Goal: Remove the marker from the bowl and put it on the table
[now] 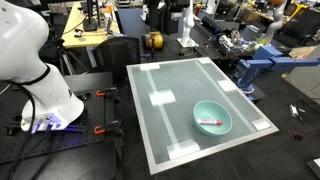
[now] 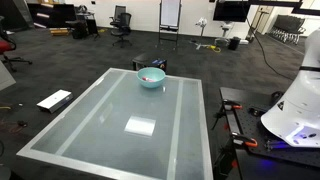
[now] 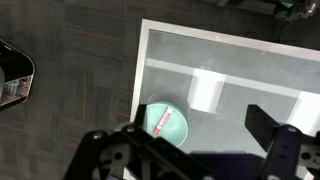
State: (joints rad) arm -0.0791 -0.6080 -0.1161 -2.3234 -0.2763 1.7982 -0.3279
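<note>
The teal bowl [image 1: 224, 113] stands on the pale grey-green table [image 1: 170, 80] near one corner. It also shows at the far end of the table in an exterior view [image 2: 155, 82]. The red-pink marker [image 1: 209, 123] lies inside the bowl. In the wrist view the bowl [image 3: 178, 128] and the marker [image 3: 163, 121] sit near the table's [image 3: 240, 70] edge. My gripper [image 3: 195, 150] is open and empty, high above the table, with the bowl just inside its left finger. The gripper shows in only one of the exterior views.
The white robot base [image 1: 45, 95] stands beside the table, with red-handled clamps [image 1: 100, 130] by it. A white box-shaped object [image 2: 54, 99] lies on the carpet. A blue machine [image 1: 255, 65] and cluttered benches stand beyond the table. Whitish tape patches [image 2: 140, 126] mark the top.
</note>
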